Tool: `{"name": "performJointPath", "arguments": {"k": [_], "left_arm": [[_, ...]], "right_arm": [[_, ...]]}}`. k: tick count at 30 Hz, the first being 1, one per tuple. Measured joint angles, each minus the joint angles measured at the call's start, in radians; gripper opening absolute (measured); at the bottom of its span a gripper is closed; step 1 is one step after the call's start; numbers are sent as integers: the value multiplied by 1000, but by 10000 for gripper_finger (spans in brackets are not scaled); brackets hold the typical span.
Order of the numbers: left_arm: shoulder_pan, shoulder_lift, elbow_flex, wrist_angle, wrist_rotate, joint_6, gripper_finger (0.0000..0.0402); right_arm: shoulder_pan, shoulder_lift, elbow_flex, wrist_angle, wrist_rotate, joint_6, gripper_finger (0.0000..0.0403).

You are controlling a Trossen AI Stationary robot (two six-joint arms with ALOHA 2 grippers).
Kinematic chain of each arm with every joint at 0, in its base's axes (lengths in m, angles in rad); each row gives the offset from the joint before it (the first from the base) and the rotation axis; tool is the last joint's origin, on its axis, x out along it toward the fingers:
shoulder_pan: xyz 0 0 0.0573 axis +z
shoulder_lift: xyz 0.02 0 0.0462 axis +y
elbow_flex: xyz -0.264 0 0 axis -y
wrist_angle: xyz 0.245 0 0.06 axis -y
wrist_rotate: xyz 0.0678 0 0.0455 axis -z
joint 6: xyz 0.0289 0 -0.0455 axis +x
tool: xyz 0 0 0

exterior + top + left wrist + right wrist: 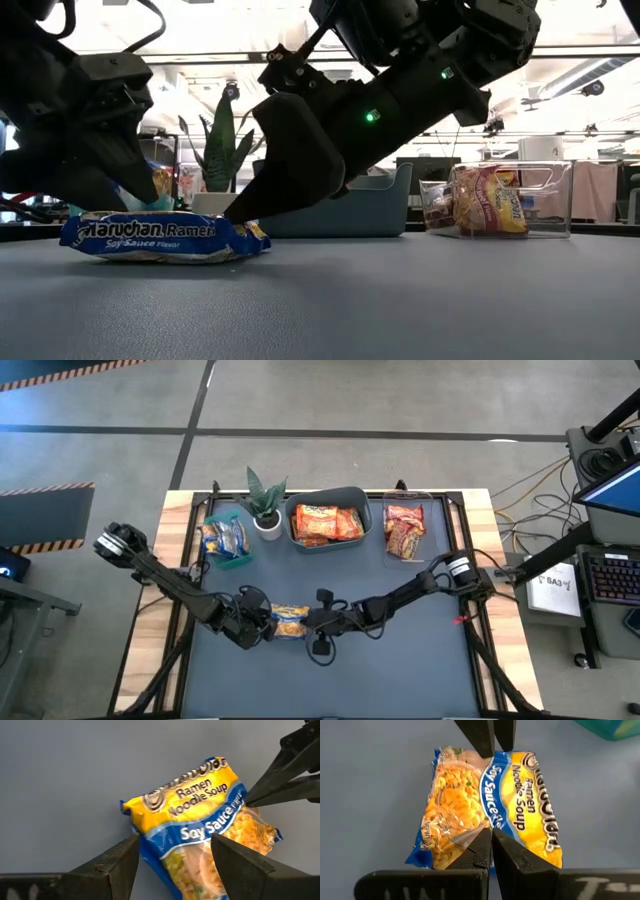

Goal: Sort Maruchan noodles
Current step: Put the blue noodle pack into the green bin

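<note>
One Maruchan packet (pixel 290 622), yellow and blue and marked Soy Sauce, lies flat on the grey mat between my two grippers. My left gripper (pixel 175 837) is open at the packet's left end (pixel 165 860), with one finger toward each side of that end. My right gripper (pixel 492 832) is shut and comes in from the right. In the low view the packet (pixel 160 238) shows side-on, with the left gripper's body above its left part and the right gripper (pixel 238 212) at its right end. My left gripper's open fingers (pixel 120 860) stand at the packet's left end, slanting down from the left; I cannot tell whether they touch it. My right gripper meets the packet's right edge (pixel 240 802), at the end of the blue band, with its shut fingertips (pixel 252 795). It slants down from the table's right. The packet lies flat on the mat.
Along the far side stand a grey bin (pixel 345 495) of orange packets and a clear box (pixel 436 520) of red-and-white ones. A pile of silver-blue packets (pixel 225 538) and a potted plant (pixel 266 510) are there too. Open mat lies toward the near edge.
</note>
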Motion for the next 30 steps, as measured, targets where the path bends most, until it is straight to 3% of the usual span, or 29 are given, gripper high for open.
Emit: {"name": "performJointPath", "arguments": {"k": [11,24,30], "left_arm": [[0,4,8,-12,4,-34,226],[0,3,54,-133,49,-85,227],[0,15,52,-97,48,-100,227]], "right_arm": [[0,20,1,-25,2,-9,9],[2,20,-25,-34,2,-6,9],[2,21,-26,-33,2,-11,9]]}}
